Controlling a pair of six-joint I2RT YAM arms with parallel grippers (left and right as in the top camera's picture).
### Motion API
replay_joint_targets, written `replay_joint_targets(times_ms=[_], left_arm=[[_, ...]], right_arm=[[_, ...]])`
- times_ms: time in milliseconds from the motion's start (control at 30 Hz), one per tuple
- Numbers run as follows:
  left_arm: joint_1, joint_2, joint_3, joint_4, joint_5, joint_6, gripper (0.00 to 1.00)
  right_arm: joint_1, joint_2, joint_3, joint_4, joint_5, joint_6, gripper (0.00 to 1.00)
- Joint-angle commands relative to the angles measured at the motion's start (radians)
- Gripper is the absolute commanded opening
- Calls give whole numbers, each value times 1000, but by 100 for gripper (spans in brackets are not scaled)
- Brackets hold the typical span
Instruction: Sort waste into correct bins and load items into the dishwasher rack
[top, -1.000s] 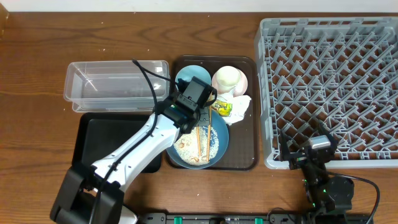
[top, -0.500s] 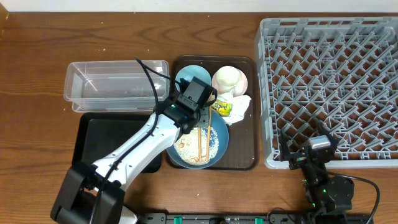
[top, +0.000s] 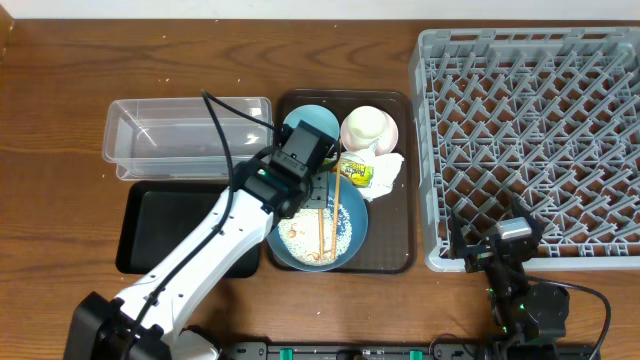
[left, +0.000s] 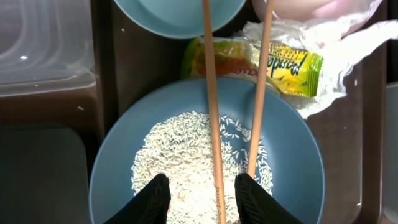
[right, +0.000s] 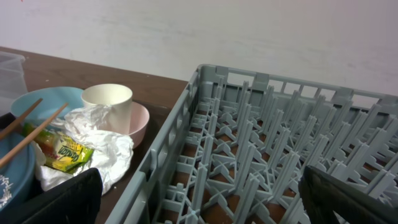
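Observation:
Two wooden chopsticks (left: 211, 93) lie across the large dark blue bowl (left: 298, 155), on a spread of white rice (left: 180, 149). My left gripper (left: 202, 198) hangs open just above the rice, and one chopstick runs between its fingers close to the right one. Seen from overhead, this gripper (top: 300, 195) is over the bowl (top: 350, 235). Beside the bowl lie the yellow-green wrapper (left: 280, 59) and the crumpled napkin (left: 348, 43). My right gripper (right: 199, 199) stands wide open and empty at the near edge of the grey dishwasher rack (right: 261, 143).
The small light blue bowl (top: 318, 120), and the white cup (top: 365, 125) standing in the pink bowl (top: 392, 132), share the brown serving tray (top: 395, 250). At left are the clear tub (top: 180, 135) and the black tray (top: 170, 225). The rack (top: 530, 130) fills the right side.
My left gripper's jaws have gone from shut to open over the bowl, and the left arm has swung a little to the left. The chopsticks and right arm stay put.

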Motion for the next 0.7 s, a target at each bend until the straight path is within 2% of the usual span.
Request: replay_joint_targets(times_ms=[0, 233, 333, 367, 433, 467, 533, 667], left_arm=[[11, -34, 23, 3, 63, 13, 38], [6, -41, 22, 15, 255, 13, 38], [-19, -41, 22, 84, 348, 13, 38], [-38, -41, 22, 118, 353, 11, 39], [-78, -40, 22, 175, 347, 6, 53], [-101, -38, 23, 205, 346, 5, 56], [-143, -32, 24, 249, 343, 0, 59], [-213, -12, 32, 266, 232, -32, 60]], right_arm=[[5, -3, -2, -4, -1, 11, 99], [5, -3, -2, -4, -1, 11, 99], [5, -3, -2, -4, -1, 11, 99], [5, -3, -2, -4, -1, 11, 99], [5, -3, -2, -4, -1, 11, 99], [5, -3, -2, -4, -1, 11, 99], [5, -3, -2, -4, -1, 11, 99], [5, -3, -2, -4, -1, 11, 99]])
